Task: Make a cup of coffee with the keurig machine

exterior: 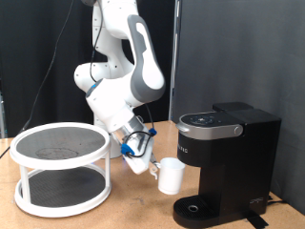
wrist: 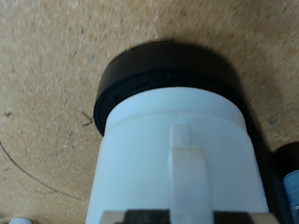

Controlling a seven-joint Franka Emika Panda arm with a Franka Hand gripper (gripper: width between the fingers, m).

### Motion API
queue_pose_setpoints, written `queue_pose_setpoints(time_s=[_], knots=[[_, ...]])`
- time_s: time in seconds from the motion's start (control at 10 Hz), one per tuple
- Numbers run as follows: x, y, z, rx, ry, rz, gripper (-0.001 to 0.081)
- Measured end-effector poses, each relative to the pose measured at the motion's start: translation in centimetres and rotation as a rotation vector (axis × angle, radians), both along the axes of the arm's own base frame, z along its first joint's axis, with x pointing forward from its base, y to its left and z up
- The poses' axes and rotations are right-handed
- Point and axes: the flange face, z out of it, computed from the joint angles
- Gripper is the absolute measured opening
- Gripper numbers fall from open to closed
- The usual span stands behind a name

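White ceramic filled the wrist view: the cup (wrist: 177, 154) hung just short of the round drip tray (wrist: 168, 70) of the keurig machine (exterior: 224, 162), its handle pinched between the fingers of the gripper (exterior: 151, 164). Held only by the handle, it could swing and knock the brewer's front. I could not see inside the cup

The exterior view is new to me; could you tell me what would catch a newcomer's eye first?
The white robot arm dominates the middle, its gripper holding the cup by the handle just left of the keurig machine and its round drip tray, at the exterior view's right. A white two-tier round table fills the exterior view's left.
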Motion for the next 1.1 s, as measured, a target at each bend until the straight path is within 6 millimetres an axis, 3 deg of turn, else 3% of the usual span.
queue_pose_setpoints(time_s=[0.5, 1.1], knots=[[2.2, 3.3, -0.8, -0.015, -0.023, 0.007, 0.0001], [2.1, 4.7, -2.6, -0.026, -0.016, 0.018, 0.0001]])
